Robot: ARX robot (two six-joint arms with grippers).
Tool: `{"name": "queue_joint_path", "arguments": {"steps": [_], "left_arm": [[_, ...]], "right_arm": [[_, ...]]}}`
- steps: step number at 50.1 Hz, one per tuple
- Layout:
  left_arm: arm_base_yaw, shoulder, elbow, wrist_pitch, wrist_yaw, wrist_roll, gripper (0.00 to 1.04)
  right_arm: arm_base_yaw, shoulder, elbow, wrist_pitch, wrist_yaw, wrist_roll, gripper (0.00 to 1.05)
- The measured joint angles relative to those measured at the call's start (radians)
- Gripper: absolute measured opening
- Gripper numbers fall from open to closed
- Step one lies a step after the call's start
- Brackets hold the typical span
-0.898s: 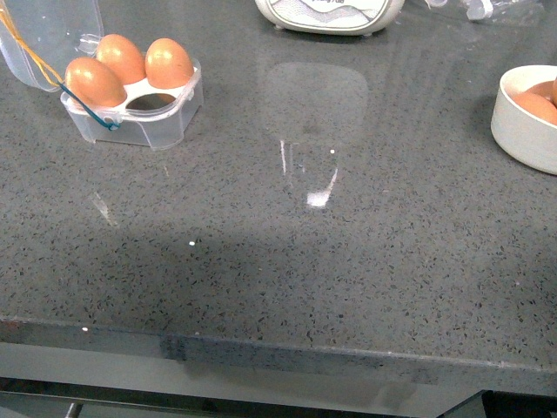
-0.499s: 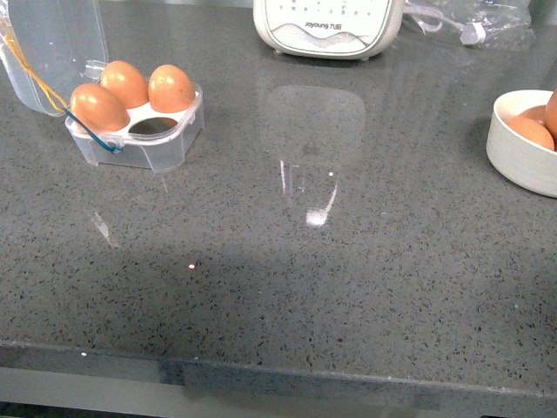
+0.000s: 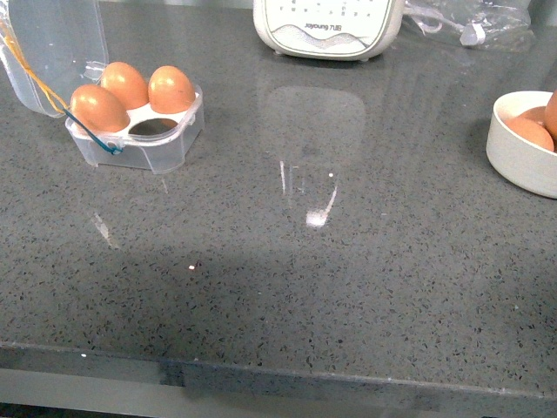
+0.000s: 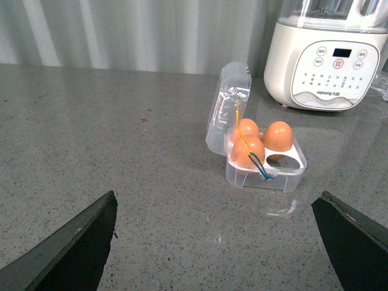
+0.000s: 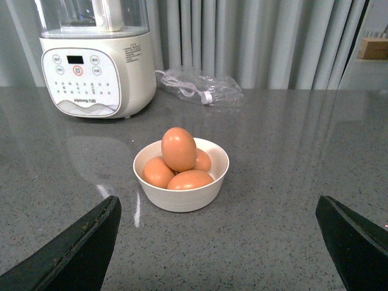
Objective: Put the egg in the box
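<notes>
Three eggs (image 3: pixel 98 107) in one box (image 3: pixel 165 144), four eggs (image 5: pixel 179 148) in one bowl (image 5: pixel 182 201), one blender (image 5: pixel 97 79), one bag (image 5: pixel 203 89)

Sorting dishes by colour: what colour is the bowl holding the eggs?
The bowl is white; best seen in the right wrist view.

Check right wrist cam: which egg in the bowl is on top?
The upright egg, standing tall above the white bowl's rim; the other three eggs lie low beneath it.

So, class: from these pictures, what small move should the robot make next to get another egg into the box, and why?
Probably ease the open right end effector toward the topmost orange-brown egg in the round white bowl: the clear plastic four-cell box holds three eggs, one cell empty, lid open.
</notes>
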Motion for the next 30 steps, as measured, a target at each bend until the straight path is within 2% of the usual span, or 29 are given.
{"name": "queue_joint_path", "arguments": {"steps": [9, 11, 12, 13, 15, 16, 19, 27, 30], "left_arm": [[0.000, 0.000, 0.000, 0.000, 0.000, 0.000, 0.98], [0.000, 0.000, 0.000, 0.000, 0.000, 0.000, 0.98], [0.000, 0.000, 0.000, 0.000, 0.000, 0.000, 0.98], [0.000, 0.000, 0.000, 0.000, 0.000, 0.000, 0.98], [0.000, 0.000, 0.000, 0.000, -0.001, 0.000, 0.98], [0.000, 0.000, 0.000, 0.000, 0.000, 0.000, 0.98], [0.000, 0.000, 0.000, 0.000, 0.000, 0.000, 0.98], [0.000, 0.000, 0.000, -0.001, 0.000, 0.000, 0.98], [0.000, 0.000, 0.000, -0.001, 0.000, 0.000, 0.98]], "right_arm": [[0.000, 0.000, 0.000, 0.000, 0.001, 0.000, 0.97], [0.033, 0.020, 0.011, -0.033, 0.106, 0.001, 0.97], [0.060, 0.042, 0.022, -0.046, 0.182, -0.001, 0.97], [0.099, 0.086, 0.034, -0.040, 0.302, -0.003, 0.97], [0.131, 0.152, 0.055, -0.007, 0.420, -0.003, 0.97], [0.132, 0.176, 0.064, 0.008, 0.435, -0.003, 0.97], [0.117, 0.253, 0.103, 0.069, 0.421, -0.003, 0.97], [0.020, 0.524, 0.237, 0.332, 0.287, -0.033, 0.97], [-0.010, 0.619, 0.280, 0.387, 0.245, -0.035, 0.97]]}}
